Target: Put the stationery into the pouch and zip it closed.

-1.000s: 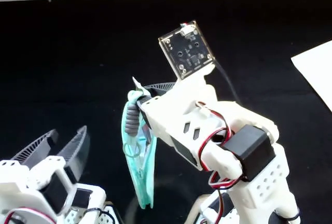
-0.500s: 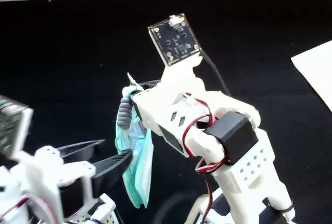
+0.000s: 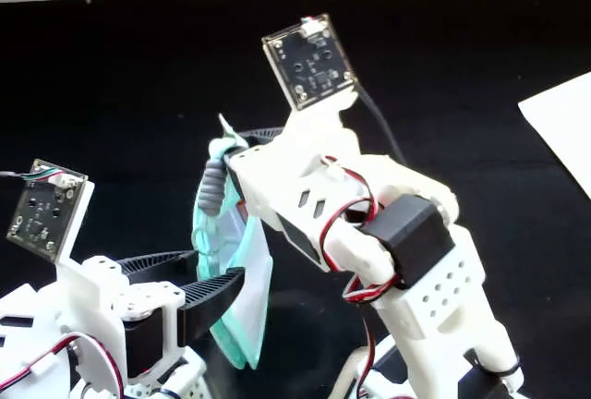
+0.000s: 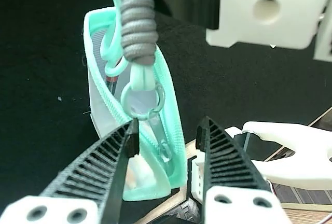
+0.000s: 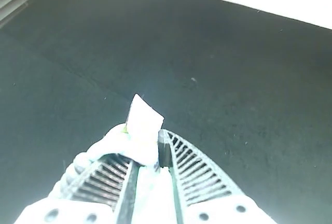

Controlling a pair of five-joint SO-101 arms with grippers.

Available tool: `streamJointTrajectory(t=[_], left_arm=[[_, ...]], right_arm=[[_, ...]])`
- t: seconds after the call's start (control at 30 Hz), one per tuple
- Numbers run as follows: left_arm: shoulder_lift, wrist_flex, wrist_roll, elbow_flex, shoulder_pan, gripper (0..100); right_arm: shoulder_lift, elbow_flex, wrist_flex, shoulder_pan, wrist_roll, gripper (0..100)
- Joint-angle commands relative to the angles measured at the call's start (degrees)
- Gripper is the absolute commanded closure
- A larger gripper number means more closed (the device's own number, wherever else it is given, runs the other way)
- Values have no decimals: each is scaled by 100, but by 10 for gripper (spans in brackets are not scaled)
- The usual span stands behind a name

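Note:
A mint-green mesh pouch (image 3: 231,270) hangs in the air, its mouth unzipped and gaping (image 4: 96,94). My right gripper (image 3: 242,154) is shut on the pouch's top corner (image 5: 142,117), with the white tab poking out between its fingers (image 5: 179,164). A grey coiled cord (image 4: 139,22) and mint-green rings (image 4: 142,97) dangle from the zipper end. Something red and dark shows through the mesh (image 4: 110,81). My left gripper (image 4: 168,128) is open, its black fingers (image 3: 217,290) straddling the pouch's lower part (image 4: 171,146).
A black cloth (image 3: 111,94) covers the table. A white sheet (image 3: 563,131) lies at the right edge. The right arm's white body (image 3: 406,260) stands close beside the pouch, and the left arm's base (image 3: 92,325) is at the lower left.
My left arm has risen and swung its open gripper in, so its fingers now straddle the pouch. My right gripper carried the pouch slightly left and up.

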Motion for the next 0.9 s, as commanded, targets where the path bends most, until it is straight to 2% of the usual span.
streamJointTrajectory(t=[0.0,0.47,0.67,0.87], left_arm=[[127,35,62,22,110,807],[145,0,62,532,110,812],[163,0,18,532,523,921],[171,-9,9,532,593,970]], right_arm=[[4,-57,-215,242,-53,992],[4,-57,-251,233,-53,992],[4,-57,-251,233,-53,992],[4,-57,-242,233,-53,992]])
